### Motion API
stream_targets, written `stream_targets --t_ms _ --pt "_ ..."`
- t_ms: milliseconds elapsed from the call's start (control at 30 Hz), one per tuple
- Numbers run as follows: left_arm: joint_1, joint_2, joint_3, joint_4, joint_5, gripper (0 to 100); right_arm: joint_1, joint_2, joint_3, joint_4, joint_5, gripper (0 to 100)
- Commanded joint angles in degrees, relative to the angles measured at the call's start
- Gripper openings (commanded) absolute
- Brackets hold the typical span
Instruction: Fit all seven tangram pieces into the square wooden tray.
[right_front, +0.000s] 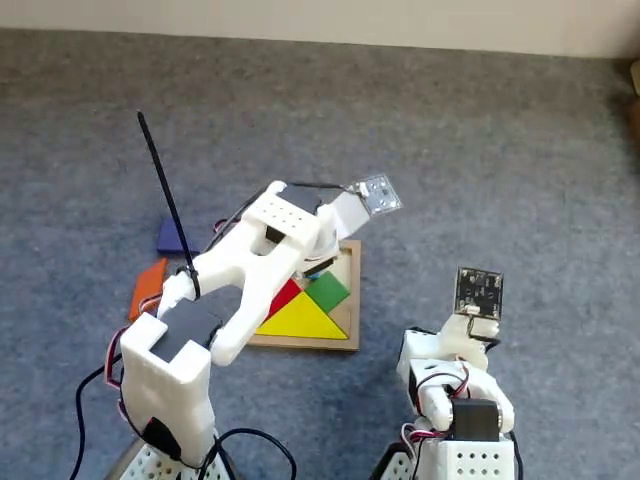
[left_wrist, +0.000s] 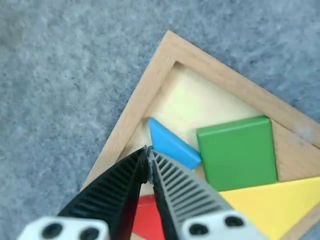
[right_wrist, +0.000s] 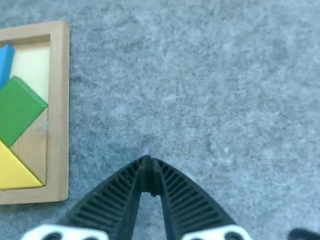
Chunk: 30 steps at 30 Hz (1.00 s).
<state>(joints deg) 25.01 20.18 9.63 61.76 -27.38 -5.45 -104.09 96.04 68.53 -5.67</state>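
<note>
Our left gripper (left_wrist: 149, 152) pinched closed, we should gently nudge the blue piece (left_wrist: 175, 147) just ahead into the gap between the red and green pieces.

We are seeing a grey, felt-like carpet (right_front: 500, 150) covering the whole work surface, its fuzzy, mottled nap showing up close in both wrist views. Along the far edge in the high view, a pale, cream-coloured band (right_front: 300, 20) is running from side to side, meeting the grey in a straight line that is slanting slightly down toward the right. At the right edge, just below that band, a small brownish shape (right_front: 636, 100) is poking in; we are not able to tell what it is.
</note>
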Motion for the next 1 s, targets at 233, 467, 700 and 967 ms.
stream_targets --t_ms 233,467,700,967 --pt "0.0 -7.3 -2.9 2.0 0.4 4 0.8 -0.6 7.1 -1.0 0.4 0.6" --pt "1.8 -5.9 -2.9 2.2 0.4 4 0.8 -0.6 7.1 -1.0 0.4 0.6" --pt "1.8 -2.9 -2.9 2.6 0.4 4 0.9 -0.6 7.1 -1.0 0.4 0.6" --pt "3.4 -3.7 -3.1 11.0 0.4 3 0.9 -0.6 7.1 -1.0 0.4 0.6"
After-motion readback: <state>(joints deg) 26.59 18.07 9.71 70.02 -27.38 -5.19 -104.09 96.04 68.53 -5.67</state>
